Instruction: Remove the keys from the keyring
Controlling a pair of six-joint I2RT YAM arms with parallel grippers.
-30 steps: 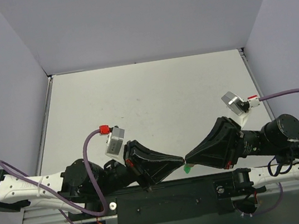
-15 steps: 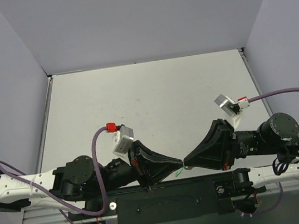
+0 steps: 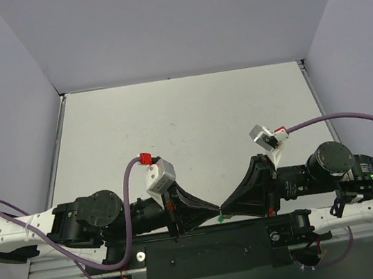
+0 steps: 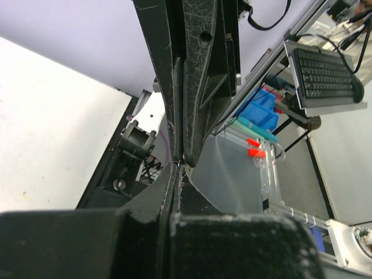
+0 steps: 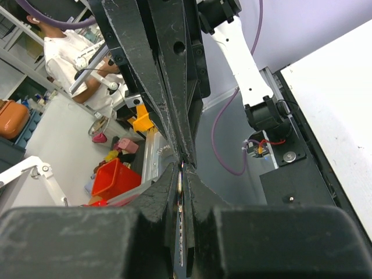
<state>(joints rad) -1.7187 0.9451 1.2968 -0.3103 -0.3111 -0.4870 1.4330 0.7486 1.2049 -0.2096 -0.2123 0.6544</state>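
Touching tips, left hand (image 3: 215, 211) and right hand (image 3: 224, 210), both clenched, hide keyring (image 3: 220, 216) (green, overhead only).

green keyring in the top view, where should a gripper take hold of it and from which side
Likely its exposed near end. The green keyring shows only as a sliver poking out on the near side, below where the shut left gripper and right gripper meet tip to tip. Come from that side, pinching across the sliver; the rest is hidden.
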